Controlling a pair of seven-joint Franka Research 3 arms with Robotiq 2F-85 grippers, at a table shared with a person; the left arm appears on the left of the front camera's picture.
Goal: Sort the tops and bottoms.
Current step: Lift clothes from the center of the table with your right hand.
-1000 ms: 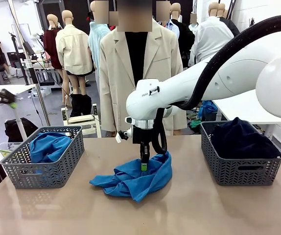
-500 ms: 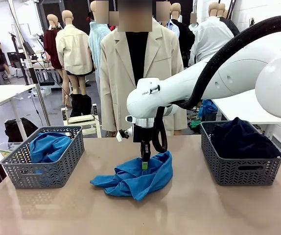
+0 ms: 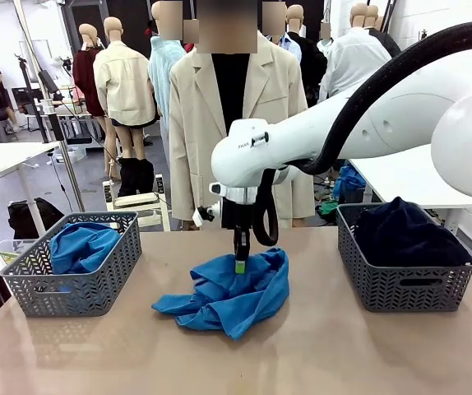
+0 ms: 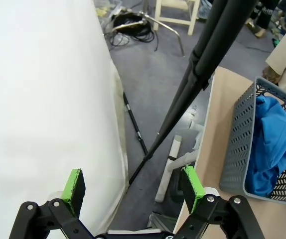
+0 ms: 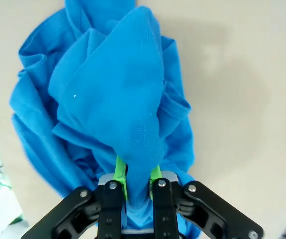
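In the front view the right gripper (image 3: 240,265) hangs over the table (image 3: 318,346) at centre, its fingers pinched on a peak of the blue top (image 3: 228,298), which is drawn up at twelve o'clock while the rest lies crumpled on the tabletop. At nine o'clock of it stands a grey basket (image 3: 71,276) holding another blue top (image 3: 81,245); at three o'clock a second grey basket (image 3: 404,276) holds the dark bottoms (image 3: 404,230) (heaped above the rim). In the left wrist view the left gripper (image 4: 133,186) stands wide apart with nothing between its green pads, floor beneath it, the grey basket at two o'clock. In the right wrist view the right gripper clamps a fold of the blue top, cloth spreading toward twelve o'clock.
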